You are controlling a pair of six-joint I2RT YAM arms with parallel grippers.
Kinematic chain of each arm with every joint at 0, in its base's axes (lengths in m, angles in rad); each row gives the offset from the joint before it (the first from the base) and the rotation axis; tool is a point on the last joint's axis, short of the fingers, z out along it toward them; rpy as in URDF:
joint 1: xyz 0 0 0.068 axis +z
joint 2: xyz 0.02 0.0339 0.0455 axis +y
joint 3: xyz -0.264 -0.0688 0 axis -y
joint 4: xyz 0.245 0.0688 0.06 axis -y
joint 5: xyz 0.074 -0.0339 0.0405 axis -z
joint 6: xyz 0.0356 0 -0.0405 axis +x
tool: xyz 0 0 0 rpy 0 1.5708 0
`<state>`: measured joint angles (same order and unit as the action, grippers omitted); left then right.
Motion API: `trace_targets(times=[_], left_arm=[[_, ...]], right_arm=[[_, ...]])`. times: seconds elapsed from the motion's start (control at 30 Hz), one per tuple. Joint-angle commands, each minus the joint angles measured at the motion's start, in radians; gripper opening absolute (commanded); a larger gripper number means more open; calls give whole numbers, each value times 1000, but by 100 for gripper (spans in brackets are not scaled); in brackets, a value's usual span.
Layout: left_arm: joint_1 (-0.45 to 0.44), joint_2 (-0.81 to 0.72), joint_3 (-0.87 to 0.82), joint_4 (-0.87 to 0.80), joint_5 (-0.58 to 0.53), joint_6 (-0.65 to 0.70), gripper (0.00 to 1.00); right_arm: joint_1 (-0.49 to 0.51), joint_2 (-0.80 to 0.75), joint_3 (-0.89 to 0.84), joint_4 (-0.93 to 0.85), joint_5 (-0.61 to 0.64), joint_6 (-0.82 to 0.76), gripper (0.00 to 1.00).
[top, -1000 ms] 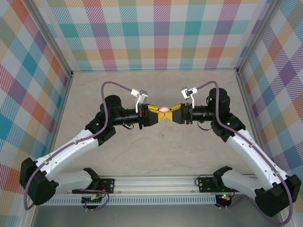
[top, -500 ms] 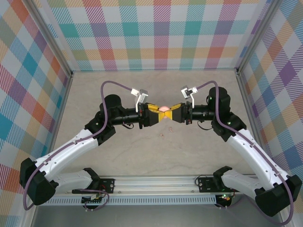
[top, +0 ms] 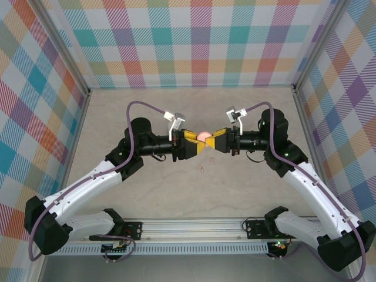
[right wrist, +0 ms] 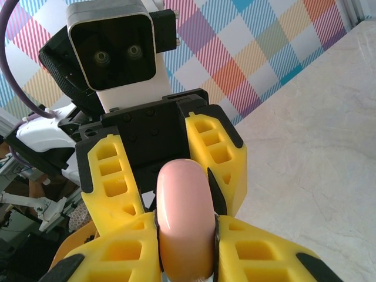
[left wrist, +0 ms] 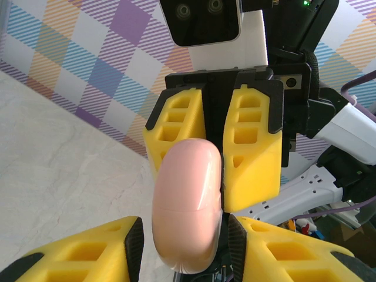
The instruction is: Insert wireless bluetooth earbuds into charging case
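Note:
A pale pink charging case (top: 203,136), its lid shut, hangs above the middle of the table where both grippers meet tip to tip. My right gripper (right wrist: 184,238) is shut on the case (right wrist: 183,211), both pads pressed against its sides. My left gripper (left wrist: 183,241) stands open around the other end of the case (left wrist: 188,205), with a clear gap at its left pad and a thin one at its right. The yellow fingers (right wrist: 216,147) of the left gripper flank the case in the right wrist view. The earbuds are on the table.
The pale wooden table (top: 147,106) is walled by chequered panels on three sides. Two small pinkish earbuds lie on the table just in front of the grippers. The arm bases and a metal rail (top: 194,226) run along the near edge.
The left jaws have spread apart off the case while the right jaws have closed onto it. Both arms stay almost where they were.

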<state>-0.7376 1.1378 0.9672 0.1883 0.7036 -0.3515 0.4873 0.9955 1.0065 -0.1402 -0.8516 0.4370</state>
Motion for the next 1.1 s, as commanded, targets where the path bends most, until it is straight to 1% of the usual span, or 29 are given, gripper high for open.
trace_targets(times=[0.0,0.33,0.53,0.7,0.83,0.9,0.97,1.0,1.07], left_arm=[[-16,4,23,53,33,-14,44],[-21,11,24,60,35,-16,40],[-21,12,27,65,34,-17,37],[-22,13,29,61,33,-17,25],[-23,13,28,52,31,-11,15],[-22,13,26,45,25,-4,8],[-22,10,25,35,17,2,7],[-22,9,26,31,14,6,7],[-22,5,25,27,11,9,7]], right_arm=[[8,-4,32,6,-41,-14,20],[19,7,37,-12,-64,-35,21],[26,14,45,-64,-79,-77,21],[36,28,66,-147,-97,-133,22],[37,21,73,-173,-66,-148,26],[37,11,75,-177,-44,-148,29],[37,-3,76,-186,-3,-148,36],[37,-12,75,-188,20,-147,37],[37,-32,72,-190,63,-146,41]])
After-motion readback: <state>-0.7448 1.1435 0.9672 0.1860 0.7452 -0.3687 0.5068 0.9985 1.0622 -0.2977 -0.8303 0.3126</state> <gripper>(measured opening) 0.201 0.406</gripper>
